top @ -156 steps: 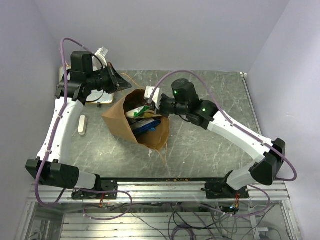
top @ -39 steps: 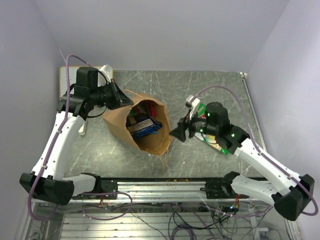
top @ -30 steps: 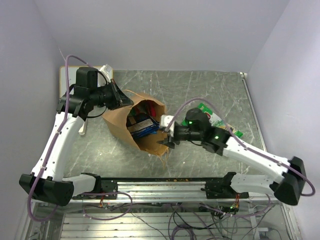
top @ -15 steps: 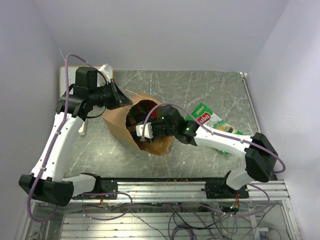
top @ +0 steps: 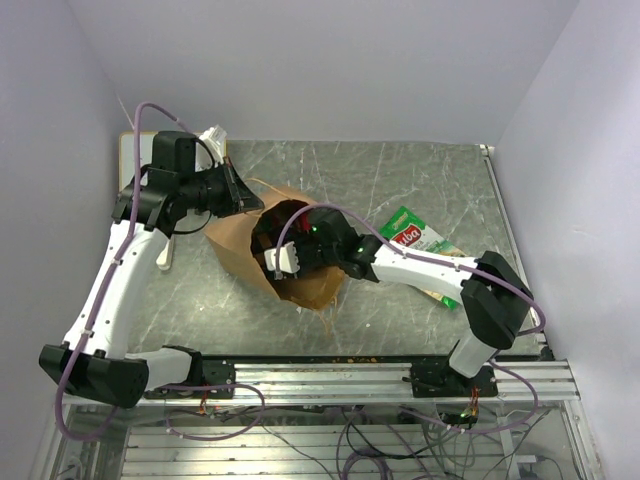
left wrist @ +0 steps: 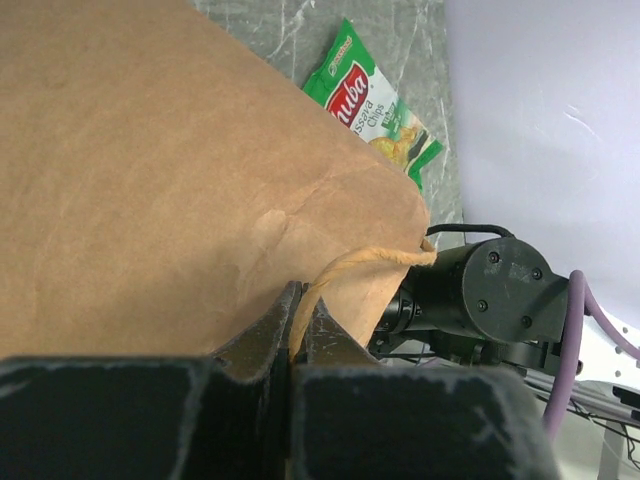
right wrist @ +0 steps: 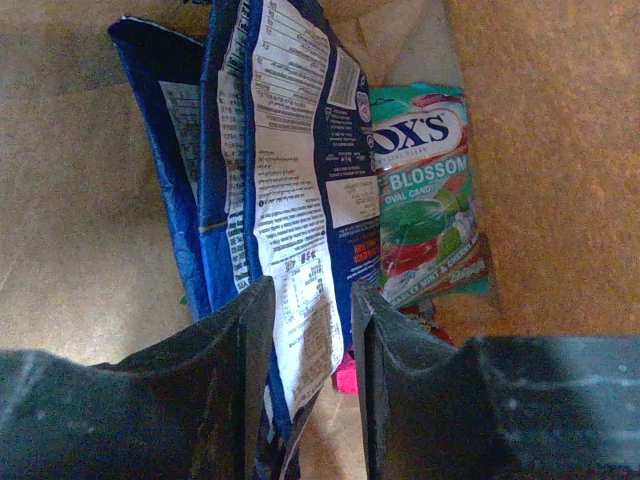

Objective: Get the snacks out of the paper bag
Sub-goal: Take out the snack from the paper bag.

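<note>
1. one snack is out: a green packet [top: 420, 243] lies flat on the tabletop [top: 400, 170], on the right-arm side of the paper bag [top: 235, 250] and apart from it.
2. several snacks are not yet out. inside the bag the right wrist view shows a blue packet [right wrist: 290, 180] standing on edge. a teal packet [right wrist: 425, 190] sits just beside it against the bag wall, and something pink-red [right wrist: 345, 375] shows underneath, too hidden to name.
3. judgement: early in the task, with one packet removed and at least two to go. the full count inside cannot be read.
4. left claw [left wrist: 300, 300]: clenched on the bag's twisted paper handle [left wrist: 370, 262] at the rim. it appears to be holding the mouth up and open.
5. right claw [right wrist: 305, 300]: reached into the bag mouth, one jaw on each side of the blue packet's near edge. cannot tell whether the jaws are pressing it yet.
6. top view only: the overall layout, with the green packet clear of the bag and the right arm plunged into the mouth. the arm covers most of the contents.
7. right wrist view only: the bag's contents and how the jaws stand around the blue packet.
8. left wrist view only: the pinch on the handle. it also shows the green packet beyond the bag's outer wall.
</note>
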